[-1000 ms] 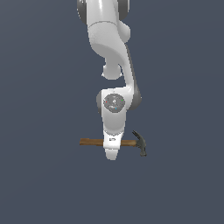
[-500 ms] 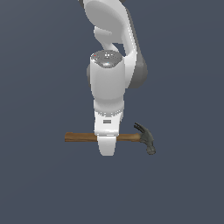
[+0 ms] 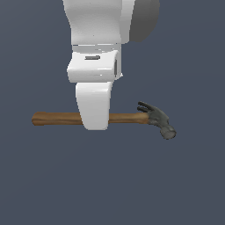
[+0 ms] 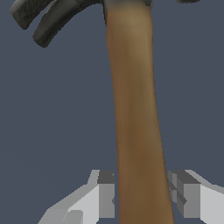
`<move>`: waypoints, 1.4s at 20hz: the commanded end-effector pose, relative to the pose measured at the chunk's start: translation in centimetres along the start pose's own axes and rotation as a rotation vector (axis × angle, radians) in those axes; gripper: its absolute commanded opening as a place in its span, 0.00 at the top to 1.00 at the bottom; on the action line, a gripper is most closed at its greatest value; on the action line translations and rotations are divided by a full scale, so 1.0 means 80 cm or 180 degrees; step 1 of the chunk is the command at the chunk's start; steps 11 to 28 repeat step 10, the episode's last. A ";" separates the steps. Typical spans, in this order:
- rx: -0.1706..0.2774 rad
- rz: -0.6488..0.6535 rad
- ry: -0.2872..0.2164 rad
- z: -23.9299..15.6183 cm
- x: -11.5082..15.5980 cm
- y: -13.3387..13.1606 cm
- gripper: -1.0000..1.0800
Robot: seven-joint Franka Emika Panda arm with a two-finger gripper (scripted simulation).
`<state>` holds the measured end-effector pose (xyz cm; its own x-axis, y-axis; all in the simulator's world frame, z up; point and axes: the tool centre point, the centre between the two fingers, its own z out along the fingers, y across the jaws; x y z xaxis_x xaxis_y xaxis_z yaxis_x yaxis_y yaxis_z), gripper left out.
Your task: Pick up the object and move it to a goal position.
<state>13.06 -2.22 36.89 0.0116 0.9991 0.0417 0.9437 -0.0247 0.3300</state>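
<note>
The object is a claw hammer with a brown wooden handle (image 3: 57,118) and a dark grey head (image 3: 159,119). It lies level in mid-air, head toward the exterior view's right. My gripper (image 3: 93,125) comes down from above and is shut on the handle near its middle, and a white finger (image 3: 93,105) covers that part. In the wrist view the handle (image 4: 133,109) runs between the two grey pads (image 4: 106,197), which sit against its sides, and the claw (image 4: 48,19) shows at the far end.
The arm's white wrist and hand (image 3: 94,39) fill the upper middle of the exterior view. Only a plain dark grey-blue backdrop lies around and below the hammer.
The arm and hammer have grown much larger in the exterior view, coming nearer the camera. The hammer stays level in the same grip.
</note>
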 end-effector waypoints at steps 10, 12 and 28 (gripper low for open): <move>-0.0180 -0.0045 0.0036 -0.070 -0.005 0.030 1.00; -0.0180 -0.0045 0.0036 -0.070 -0.005 0.030 1.00; -0.0180 -0.0045 0.0036 -0.070 -0.005 0.030 1.00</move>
